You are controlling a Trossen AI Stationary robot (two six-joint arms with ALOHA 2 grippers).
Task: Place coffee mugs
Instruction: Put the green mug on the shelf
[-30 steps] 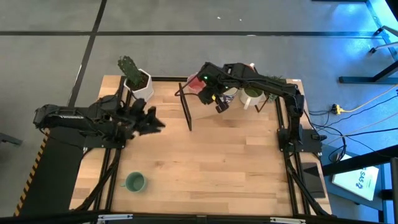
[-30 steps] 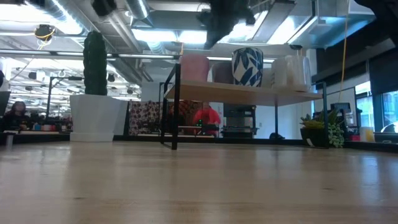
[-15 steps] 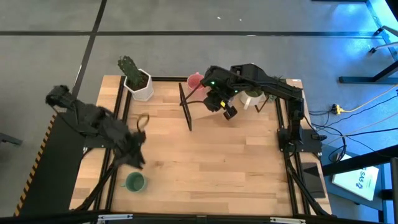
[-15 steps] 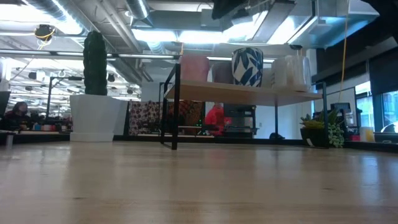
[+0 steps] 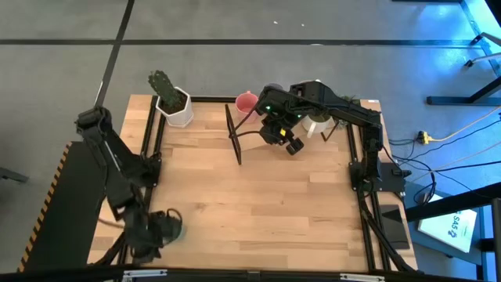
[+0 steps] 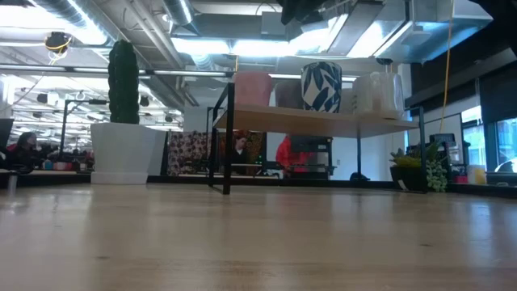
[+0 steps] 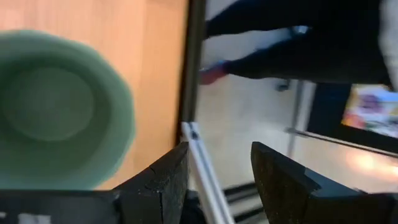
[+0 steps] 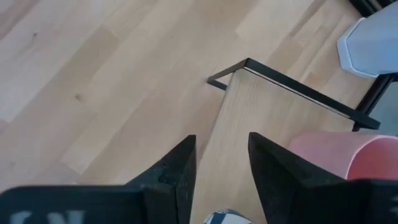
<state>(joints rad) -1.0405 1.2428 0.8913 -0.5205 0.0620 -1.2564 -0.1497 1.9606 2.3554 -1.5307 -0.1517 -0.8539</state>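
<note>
Nearest the front edge of the worktop [image 5: 258, 196], the left gripper [image 5: 150, 235] hangs just beside the teal green mug [image 5: 171, 228]. The step in hand looks like picking that mug up. To do it well, the fingers [image 7: 163, 180] need to straddle the rim squarely before closing, since a round glazed wall could slip from an off-centre pinch. They stand parted and hold nothing; whether they touch the mug is hard to tell.

Farther back, the right gripper [image 5: 288, 143] hovers over the shelf [image 8: 273, 118], its fingers [image 8: 177, 171] apart and empty, with the pink mug [image 5: 246, 103] standing on the shelf close by.
</note>
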